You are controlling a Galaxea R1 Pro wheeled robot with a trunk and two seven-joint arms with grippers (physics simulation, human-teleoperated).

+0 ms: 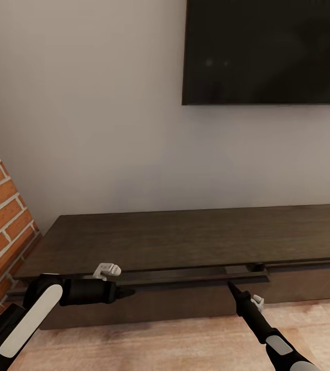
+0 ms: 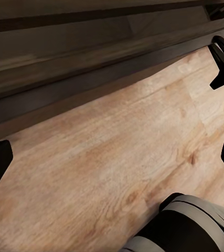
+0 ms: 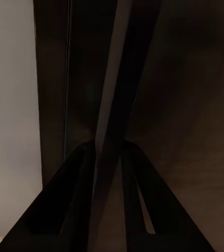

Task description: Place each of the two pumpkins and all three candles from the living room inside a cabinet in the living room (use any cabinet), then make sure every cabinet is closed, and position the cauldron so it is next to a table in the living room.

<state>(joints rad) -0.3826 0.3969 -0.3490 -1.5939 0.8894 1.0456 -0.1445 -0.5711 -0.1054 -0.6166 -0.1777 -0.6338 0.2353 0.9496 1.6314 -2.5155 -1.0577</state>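
R gripper (image 1: 232,284) is pinched tight on the top edge of the cabinet (image 1: 195,239) drawer front (image 3: 112,121), probably to work it. L gripper (image 1: 126,292) hangs apart w/ nothing in it, near the drawer's left end, over wood floor (image 2: 117,157).

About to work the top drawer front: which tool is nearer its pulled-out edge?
Right. The right tool has its tip at the drawer front of the cabinet, straddling the edge. The left tool sits just below it, beside the cabinet's face.

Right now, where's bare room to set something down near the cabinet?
The cabinet top is bare from the brick wall rightward under the TV. Floor between both arms is bare. The front edge is crowded: left gripper and right gripper sit there.
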